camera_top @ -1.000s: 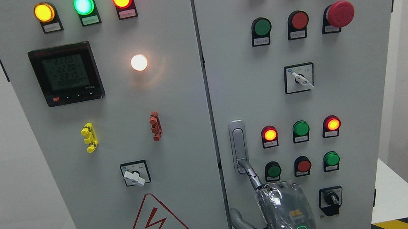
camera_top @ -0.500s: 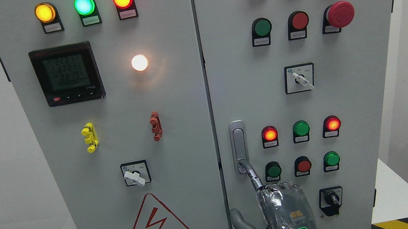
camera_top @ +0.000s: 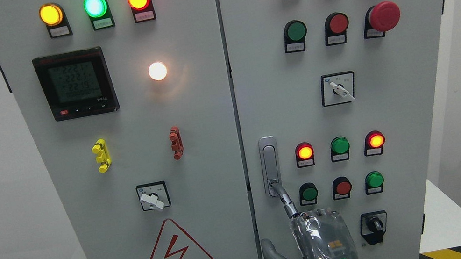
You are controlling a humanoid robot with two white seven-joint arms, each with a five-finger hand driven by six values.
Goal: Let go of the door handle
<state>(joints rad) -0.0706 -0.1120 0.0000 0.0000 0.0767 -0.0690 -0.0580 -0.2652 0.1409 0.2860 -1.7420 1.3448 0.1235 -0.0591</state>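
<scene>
The right hand (camera_top: 324, 246) rises from the bottom edge, index finger (camera_top: 284, 197) extended, thumb spread, other fingers curled, gripping nothing. Its fingertip touches the lower end of the handle (camera_top: 270, 166), upright at the right door's (camera_top: 397, 109) left edge.

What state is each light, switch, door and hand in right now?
right hand: index fingertip on the door handle's lower end
door handle: flush, upright
cabinet doors: shut
white lamp: lit
green lamp: lit
meter: on, showing digits
emergency stop: not pressed, as far as visible
</scene>
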